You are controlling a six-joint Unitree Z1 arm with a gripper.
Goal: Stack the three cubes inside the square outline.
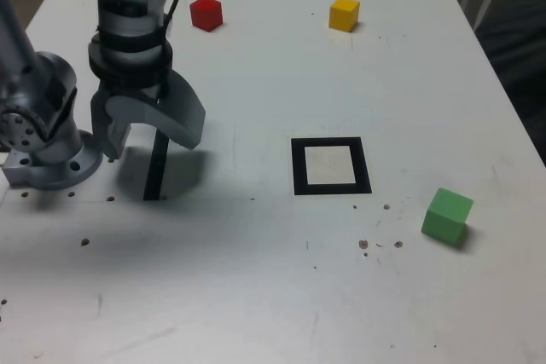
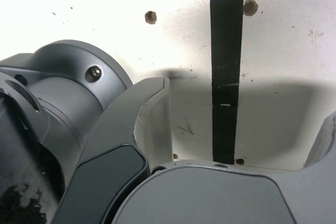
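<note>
Three cubes lie apart on the table (image 1: 256,296): one red (image 1: 206,14), one yellow (image 1: 344,14), one green (image 1: 447,216). One square outline (image 1: 331,166) sits between them. The gripper (image 1: 149,138) hangs spread apart, holding nothing.

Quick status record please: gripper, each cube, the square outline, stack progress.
gripper: open, empty, pointing down over the thin black tape strip near the arm's base, at the exterior view's left
small matte red cube: far side of the white table, loose
small matte yellow cube: far side, to the exterior view's right of the red one, loose
matte green cube: near side, to the exterior view's right of the outline, apart from it
thick black square outline: pale centre, nothing inside
stack: not started
</note>
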